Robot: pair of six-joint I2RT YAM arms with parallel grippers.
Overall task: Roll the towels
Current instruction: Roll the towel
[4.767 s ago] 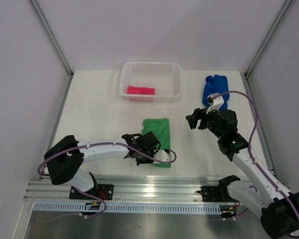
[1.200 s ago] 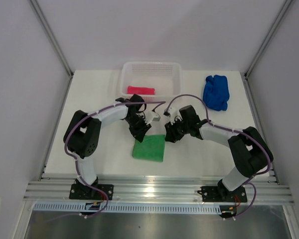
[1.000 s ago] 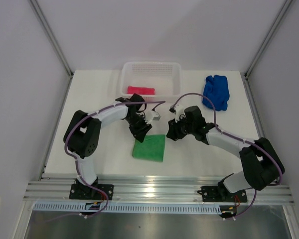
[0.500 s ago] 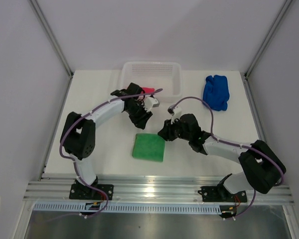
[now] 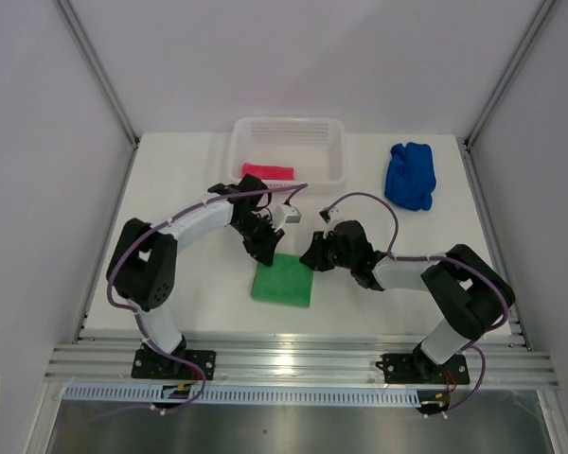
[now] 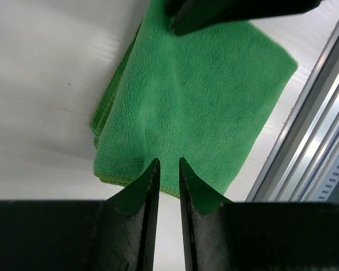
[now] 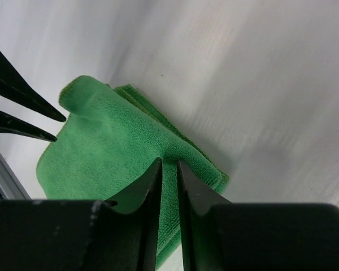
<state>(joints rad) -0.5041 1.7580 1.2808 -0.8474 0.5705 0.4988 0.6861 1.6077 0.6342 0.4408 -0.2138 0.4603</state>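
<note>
The green towel (image 5: 284, 282) lies folded flat near the table's front. My left gripper (image 5: 265, 250) is at its far left corner and my right gripper (image 5: 310, 255) at its far right corner. In the left wrist view the left gripper (image 6: 166, 161) is narrowed to a slit, just above the green towel (image 6: 203, 96). Seen from the right wrist, the right gripper (image 7: 168, 163) is just over the green towel (image 7: 113, 152) near its corner. The pink towel (image 5: 268, 171) lies in the basket. The blue towel (image 5: 410, 175) is bunched at the far right.
The white mesh basket (image 5: 235, 156) stands at the back centre, just behind the left arm. An aluminium rail (image 5: 293, 359) runs along the front edge close to the green towel. Grey walls and posts enclose the table on both sides.
The right gripper has come down over the green towel's far edge and nearly closed. The left one swung back across the towel. The towel has been folded into a smaller square.
</note>
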